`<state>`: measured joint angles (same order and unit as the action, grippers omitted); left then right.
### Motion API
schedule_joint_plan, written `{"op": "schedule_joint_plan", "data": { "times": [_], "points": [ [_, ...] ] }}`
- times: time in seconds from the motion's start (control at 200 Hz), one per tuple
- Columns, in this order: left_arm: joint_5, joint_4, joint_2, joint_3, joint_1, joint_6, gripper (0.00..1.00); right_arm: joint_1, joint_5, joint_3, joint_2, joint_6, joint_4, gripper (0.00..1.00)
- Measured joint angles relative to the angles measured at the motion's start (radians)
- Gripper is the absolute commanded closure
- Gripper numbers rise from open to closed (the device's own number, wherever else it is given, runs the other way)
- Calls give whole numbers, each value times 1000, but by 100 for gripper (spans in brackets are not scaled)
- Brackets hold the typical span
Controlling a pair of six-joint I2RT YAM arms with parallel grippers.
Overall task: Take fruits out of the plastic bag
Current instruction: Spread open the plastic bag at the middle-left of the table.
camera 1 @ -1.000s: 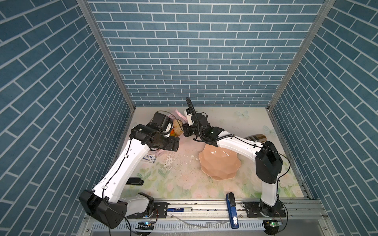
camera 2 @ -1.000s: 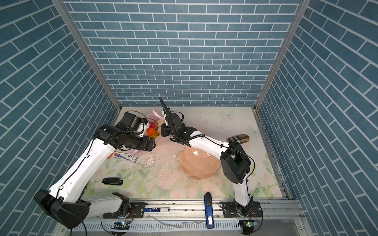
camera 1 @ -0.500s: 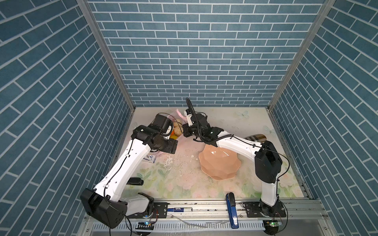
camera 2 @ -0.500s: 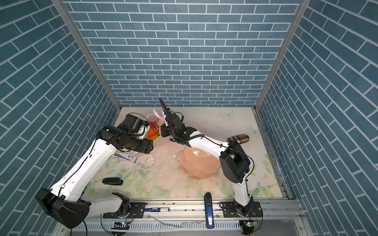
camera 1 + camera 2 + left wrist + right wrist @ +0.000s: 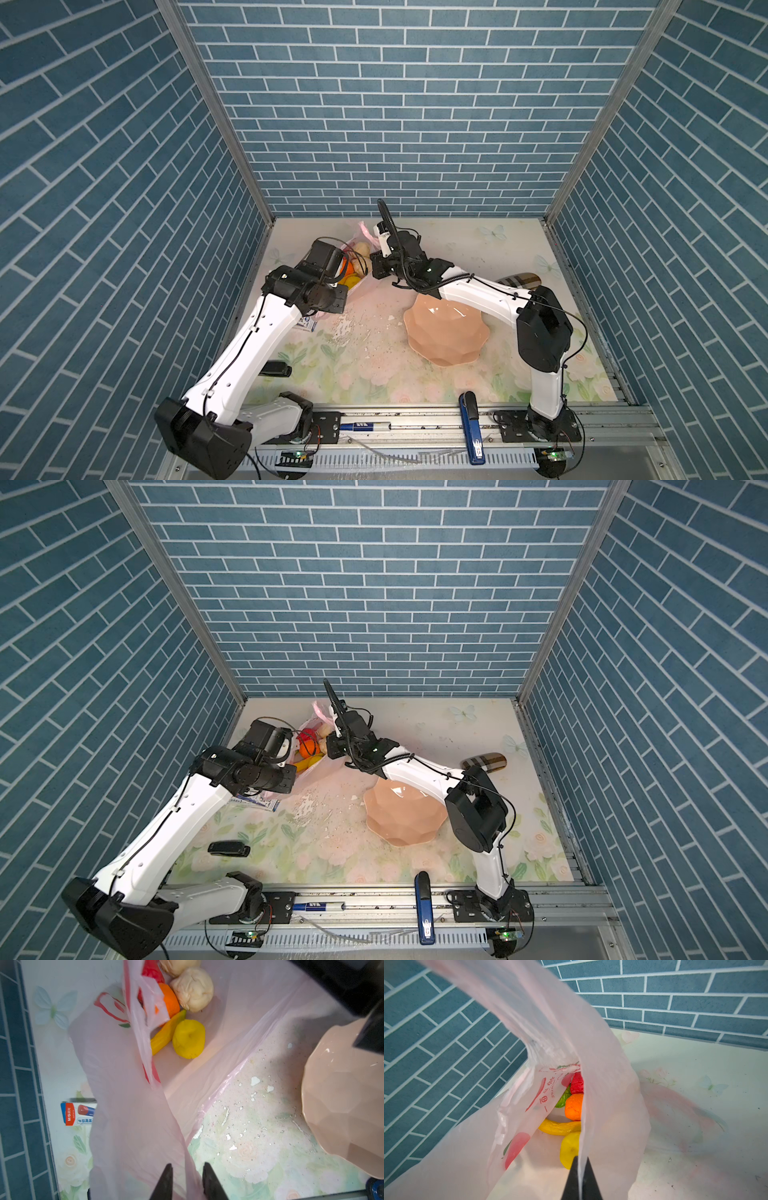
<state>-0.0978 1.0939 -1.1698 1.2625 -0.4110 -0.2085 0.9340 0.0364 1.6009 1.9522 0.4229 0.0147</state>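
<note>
The left arm (image 5: 249, 340) is reaching up from the near rail, elbow folded, wrist bending down over the plastic bag (image 5: 128, 1105). The left gripper (image 5: 187, 1167) is showing its fingers a little apart, with a strip of the bag's film running between them. Whether they are actually clamping it cannot be told.

The right arm (image 5: 419, 771) is stretching from its raised elbow across the far rim of the bowl (image 5: 401, 812), and its wrist is ending at the bag's opposite side. The right gripper (image 5: 581, 1160) is pressing its fingers together on the bag's edge, pinching the film and holding it up as a sheet.

The bag mouth is gaping between the two grippers, with all the fruit lying inside, ahead of both sets of fingertips. The lemon (image 5: 570, 1152) is sitting just beyond the right gripper's tips. The banana (image 5: 560, 1127) is lying past it, then the orange (image 5: 573, 1106). The apple (image 5: 577, 1082) and green fruit (image 5: 563, 1099) are lying farthest in. A cream lump (image 5: 193, 989) is touching the orange.

A small carton (image 5: 78, 1113) is lying to one side of the left gripper, partly under the bag. The bowl is sitting on the other side, apart from the bag.
</note>
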Motion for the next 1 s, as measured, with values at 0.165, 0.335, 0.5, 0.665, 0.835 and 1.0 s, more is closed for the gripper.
{"op": "schedule_joint_plan", "data": {
  "times": [0.165,0.335,0.5,0.665,0.835,1.0],
  "points": [
    [-60,-75,114,-51,0,-48,94,0,0,-31,0,0,-16,95],
    [-114,-137,230,-136,0,-102,100,0,-7,-121,-10,0,-37,95],
    [-145,-204,392,-264,0,-178,100,3,-16,-240,-61,-1,-60,95],
    [-153,-260,574,-406,0,-276,100,16,-18,-344,-127,-1,-75,95],
    [-155,-279,702,-520,0,-374,100,35,-11,-416,-176,3,-73,96],
    [-162,-276,777,-547,0,-436,100,55,2,-479,-236,27,-41,96]
  ]
}}
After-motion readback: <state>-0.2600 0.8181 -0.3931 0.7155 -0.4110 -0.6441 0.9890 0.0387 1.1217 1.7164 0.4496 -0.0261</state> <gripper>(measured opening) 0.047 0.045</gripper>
